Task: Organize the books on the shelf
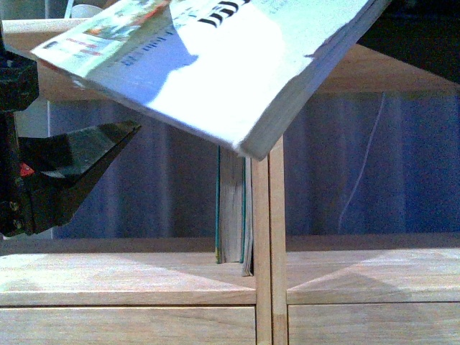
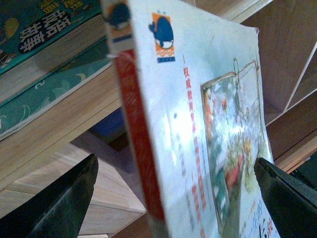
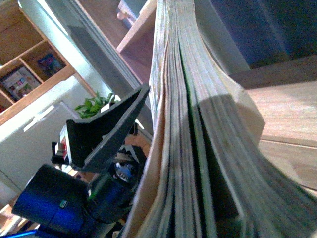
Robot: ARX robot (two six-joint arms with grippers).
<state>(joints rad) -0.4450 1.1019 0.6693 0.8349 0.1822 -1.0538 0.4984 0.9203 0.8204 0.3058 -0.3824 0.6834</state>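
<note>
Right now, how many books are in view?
3: the pale paperback tilted before the shelf; the teal book upright near the divider; a thin book between the teal book and the divider. More may be hidden.

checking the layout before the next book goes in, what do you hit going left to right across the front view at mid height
left claw → teal book → thin pale book → shelf divider → thin white line; the paperback spans the top, so left out

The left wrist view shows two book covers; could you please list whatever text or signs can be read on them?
Pale paperback with a red spine: blue whale logo; its column of red Chinese characters is too blurred to read.
Teal-covered book: large white Chinese characters, too tilted and cropped to quote.
Nothing can be quoted.
</note>
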